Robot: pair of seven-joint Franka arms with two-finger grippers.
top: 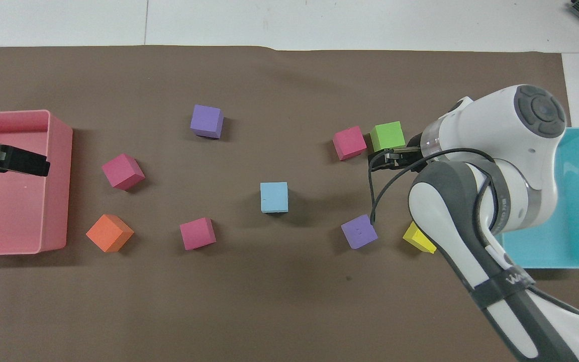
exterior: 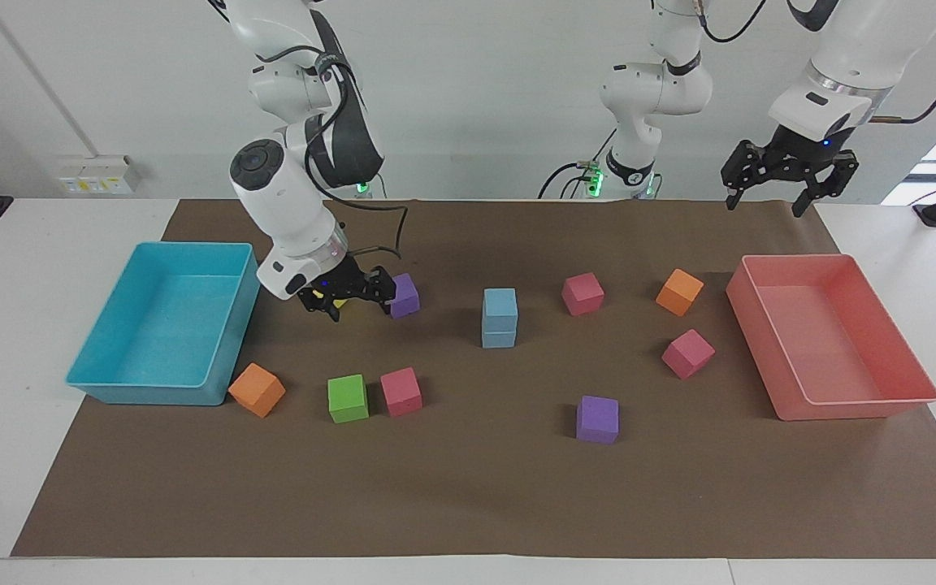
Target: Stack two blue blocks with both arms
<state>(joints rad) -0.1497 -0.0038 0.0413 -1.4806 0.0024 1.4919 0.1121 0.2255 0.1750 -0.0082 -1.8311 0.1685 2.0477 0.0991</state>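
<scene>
Two light-blue blocks stand stacked in the middle of the brown mat, the upper block [exterior: 500,303] square on the lower block [exterior: 499,335]; from overhead only the top blue block [top: 274,196] shows. Nothing touches the stack. My right gripper [exterior: 354,304] [top: 376,158] hangs open and empty well above the table, toward the right arm's end of the mat. My left gripper [exterior: 764,203] [top: 35,165] is raised high, open and empty, over the pink tray.
A cyan tray [exterior: 151,394] sits at the right arm's end and a pink tray [exterior: 850,410] at the left arm's end. Purple [exterior: 405,294] [exterior: 597,419], pink [exterior: 582,293], orange [exterior: 679,292] and green [exterior: 348,398] cubes lie scattered around the stack.
</scene>
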